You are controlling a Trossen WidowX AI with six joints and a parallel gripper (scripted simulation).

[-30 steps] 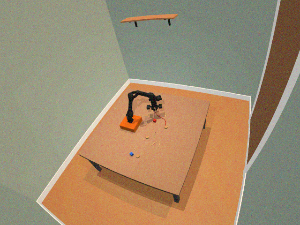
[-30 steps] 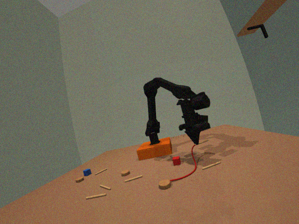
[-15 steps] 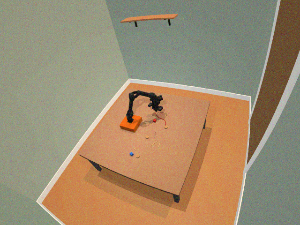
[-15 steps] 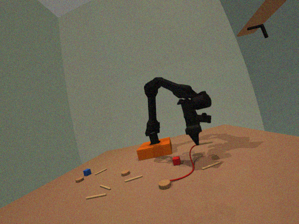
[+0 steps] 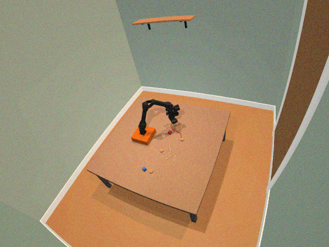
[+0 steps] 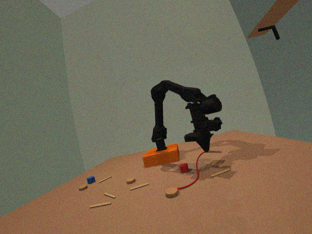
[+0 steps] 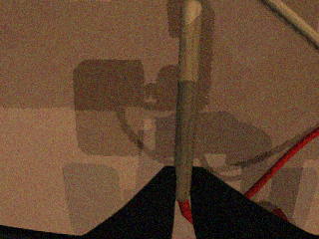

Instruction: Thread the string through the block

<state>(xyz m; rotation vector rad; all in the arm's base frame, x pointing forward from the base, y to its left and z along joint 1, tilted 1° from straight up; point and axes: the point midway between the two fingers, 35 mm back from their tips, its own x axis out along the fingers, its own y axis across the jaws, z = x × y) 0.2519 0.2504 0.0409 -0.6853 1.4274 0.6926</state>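
My gripper (image 5: 174, 122) (image 6: 206, 151) (image 7: 182, 177) is shut on the wooden stick (image 6: 214, 151) (image 7: 189, 65) at the end of the red string, above the table. In the wrist view the stick points away from the fingertips. The red string (image 5: 174, 129) (image 6: 197, 168) (image 7: 286, 156) leaves the stick's near end at the fingers. It hangs in a curve down to the round wooden button (image 5: 182, 139) (image 6: 171, 192) on the table. I cannot make out a wooden block with a hole in any view.
A red cube (image 5: 169, 132) (image 6: 184, 167) lies near the string. A loose stick (image 6: 221, 172) (image 7: 294, 21) lies beyond it. Several other sticks, two buttons (image 6: 130, 180) (image 6: 83, 187) and a blue cube (image 5: 144, 169) (image 6: 90, 180) lie farther off. The arm stands on an orange base (image 5: 143, 136) (image 6: 161, 159).
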